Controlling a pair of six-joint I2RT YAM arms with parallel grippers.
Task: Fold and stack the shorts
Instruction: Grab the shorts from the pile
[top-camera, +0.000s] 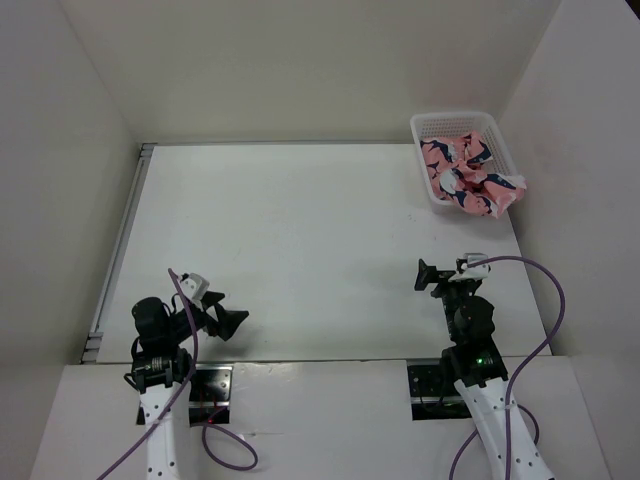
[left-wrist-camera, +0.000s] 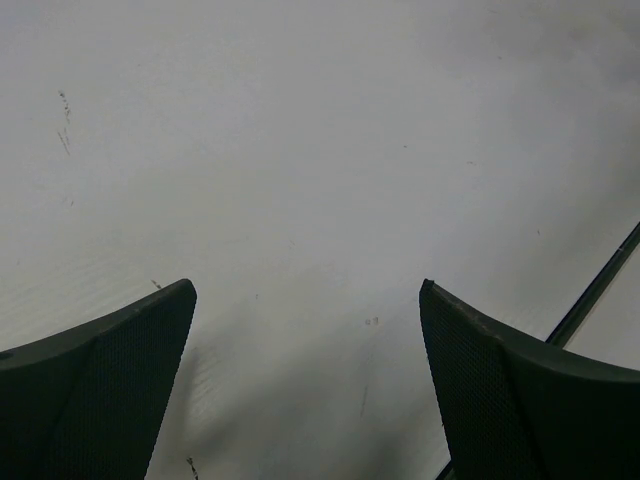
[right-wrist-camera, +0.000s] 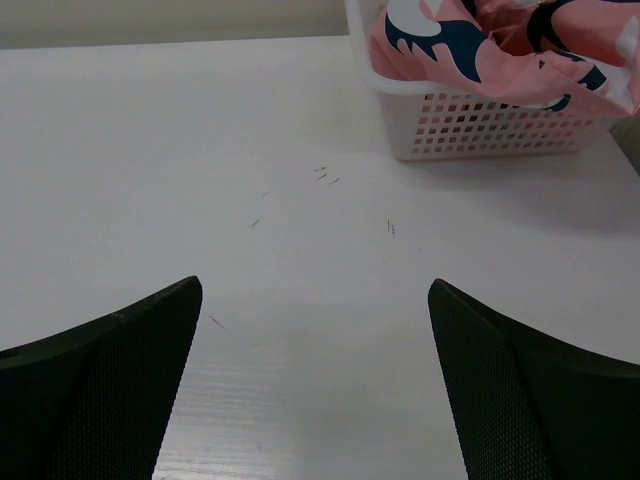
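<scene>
the shorts (top-camera: 470, 172) lay crumpled in a heap inside the white mesh basket (top-camera: 452, 117) at the upper right of the top view, on the far right corner of the white surface (top-camera: 300, 230). a fold of the fabric spilled over the basket's lower right rim. in the right wrist view, pink cloth with navy and white shapes bulged over the basket wall at the upper right of the frame.

the left pincer (top-camera: 226, 310) sat at the lower left of the top view, its jaws spread wide with nothing between them. its own camera showed only bare surface, faintly scuffed, between the dark fingers (left-wrist-camera: 110, 380).

the right pincer (top-camera: 432, 277) sat at the lower right of the top view, well apart from the basket, its jaws likewise wide and empty. a few small dark specks lay on the surface ahead of it.
</scene>
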